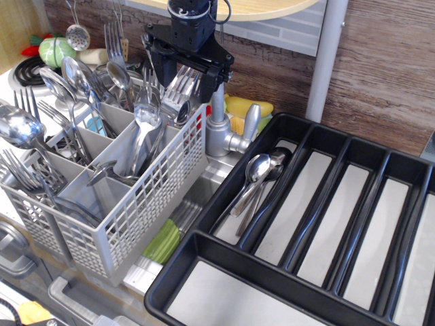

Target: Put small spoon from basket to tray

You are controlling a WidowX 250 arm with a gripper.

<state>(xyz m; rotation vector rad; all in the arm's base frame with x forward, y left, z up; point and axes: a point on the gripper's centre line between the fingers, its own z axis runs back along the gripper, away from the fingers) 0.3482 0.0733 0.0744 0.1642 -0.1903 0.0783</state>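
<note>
The light grey basket point(146, 204) stands at the left, with forks and spoons upright in its compartments. Several spoons with small bowls stick up in the far compartments, one at the back point(119, 72); I cannot tell for sure which is the small spoon. My black gripper point(185, 73) hangs above the basket's far right compartment, just over a bunch of forks point(180, 89). Its fingers stand wide apart and hold nothing. The black tray point(204, 244) lies at the right, with a few spoons point(257, 170) in its left long compartment.
A chrome tap point(221, 132) rises between basket and tray, with a yellow sponge point(246, 107) behind it. A green scrubber point(163, 241) lies in the sink channel below. A wooden wall runs behind, and a ladle point(77, 35) hangs at the top left.
</note>
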